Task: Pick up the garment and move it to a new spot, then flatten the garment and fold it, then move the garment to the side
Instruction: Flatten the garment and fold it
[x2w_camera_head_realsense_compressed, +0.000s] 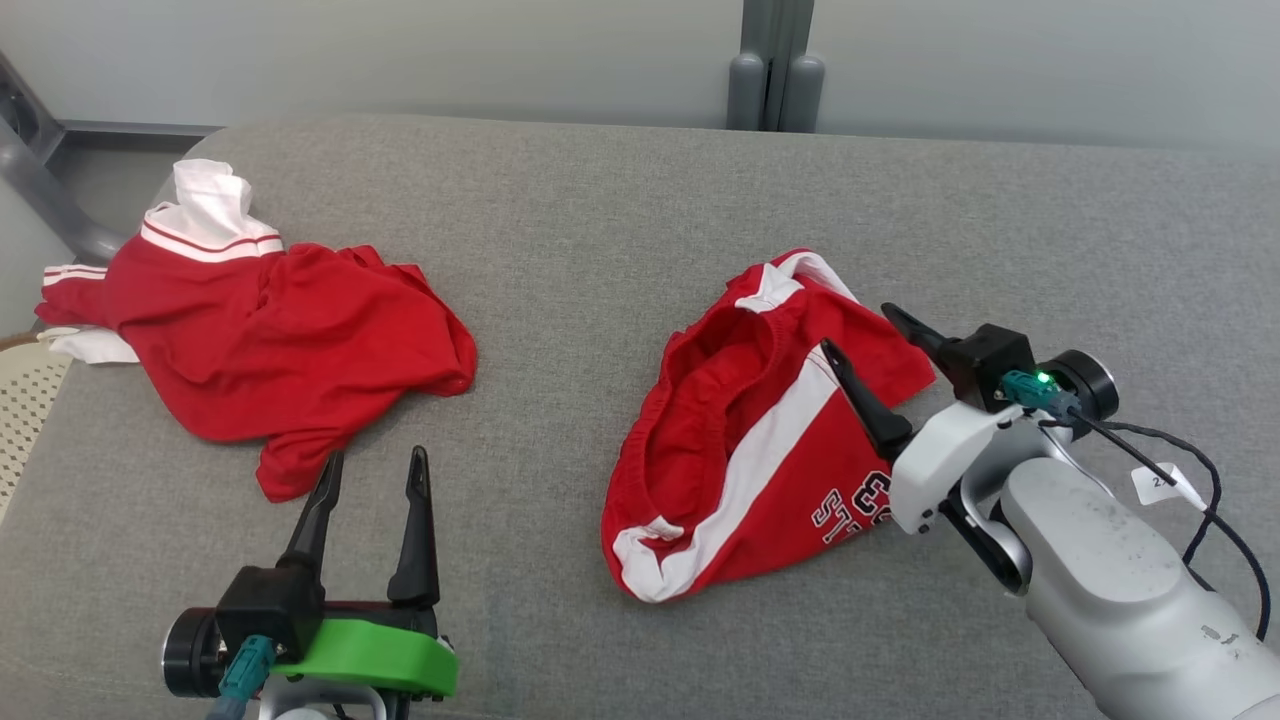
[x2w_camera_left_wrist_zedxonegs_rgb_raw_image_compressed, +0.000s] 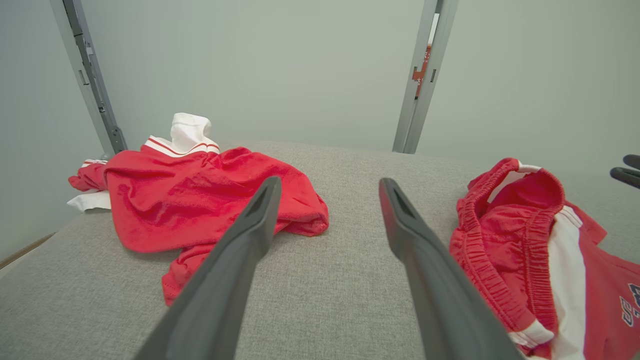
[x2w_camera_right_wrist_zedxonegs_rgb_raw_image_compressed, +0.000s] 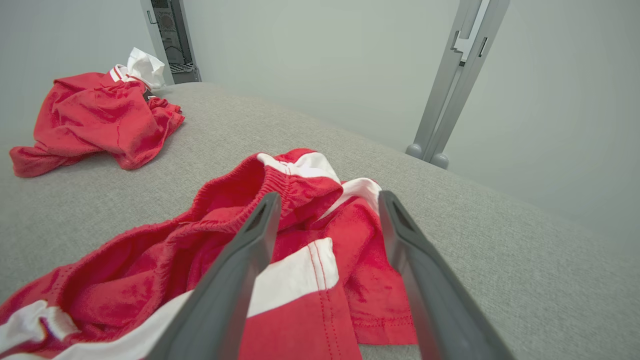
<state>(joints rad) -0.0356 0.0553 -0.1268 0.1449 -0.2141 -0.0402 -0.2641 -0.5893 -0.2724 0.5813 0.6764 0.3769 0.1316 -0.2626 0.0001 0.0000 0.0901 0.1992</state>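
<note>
The garment, red shorts (x2w_camera_head_realsense_compressed: 740, 440) with white side stripes and printed lettering, lies crumpled right of centre on the grey padded surface (x2w_camera_head_realsense_compressed: 560, 250). Its elastic waistband gapes open toward the left. My right gripper (x2w_camera_head_realsense_compressed: 855, 328) hovers open over the shorts' right edge, holding nothing. In the right wrist view its fingers (x2w_camera_right_wrist_zedxonegs_rgb_raw_image_compressed: 328, 195) straddle the shorts (x2w_camera_right_wrist_zedxonegs_rgb_raw_image_compressed: 300, 260) just above the cloth. My left gripper (x2w_camera_head_realsense_compressed: 377, 455) stands open near the front edge, between the two garments. The left wrist view looks past its open fingers (x2w_camera_left_wrist_zedxonegs_rgb_raw_image_compressed: 330, 181), with the shorts (x2w_camera_left_wrist_zedxonegs_rgb_raw_image_compressed: 525, 240) to the right.
A crumpled red shirt (x2w_camera_head_realsense_compressed: 290, 340) with a white striped collar lies at the far left, also visible from both wrists (x2w_camera_left_wrist_zedxonegs_rgb_raw_image_compressed: 200, 195) (x2w_camera_right_wrist_zedxonegs_rgb_raw_image_compressed: 95, 115). A grey post (x2w_camera_head_realsense_compressed: 775, 80) stands behind the surface. A pale perforated object (x2w_camera_head_realsense_compressed: 25, 400) sits past the left edge.
</note>
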